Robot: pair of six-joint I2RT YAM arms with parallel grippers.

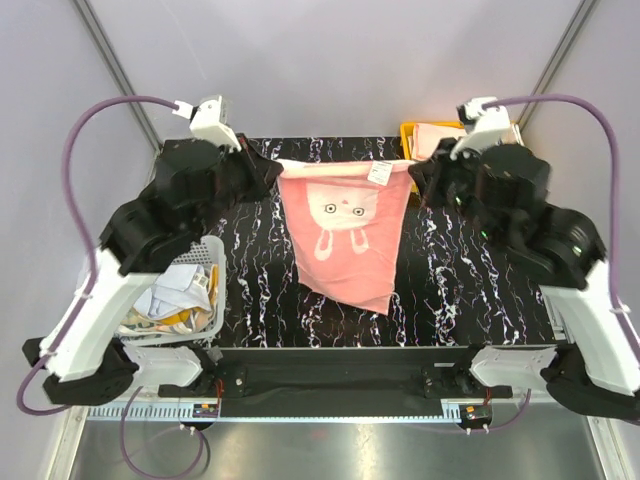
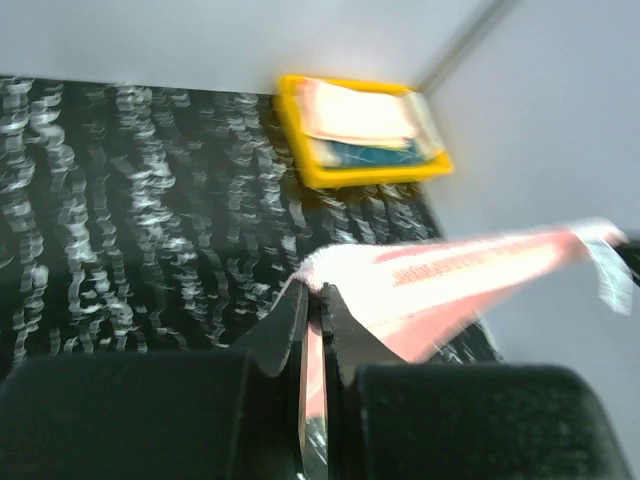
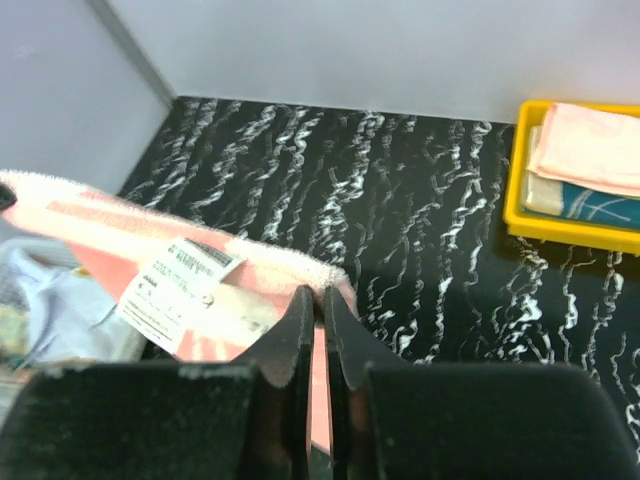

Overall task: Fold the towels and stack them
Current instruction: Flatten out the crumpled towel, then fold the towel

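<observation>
A pink towel (image 1: 345, 235) with a white rabbit print hangs stretched in the air between both grippers, its lower corner reaching toward the table's front. My left gripper (image 1: 272, 170) is shut on its upper left corner, seen in the left wrist view (image 2: 320, 292) with the towel (image 2: 450, 270) running off to the right. My right gripper (image 1: 415, 172) is shut on the upper right corner, seen in the right wrist view (image 3: 320, 295) with the towel (image 3: 150, 250) and its white label (image 3: 175, 280). More crumpled towels (image 1: 180, 295) lie in the basket.
A white mesh basket (image 1: 215, 300) stands at the left front beside the left arm. A yellow tray (image 1: 408, 135) with folded towels (image 3: 590, 150) sits at the back right corner, also in the left wrist view (image 2: 360, 130). The table is black marbled (image 1: 460, 290).
</observation>
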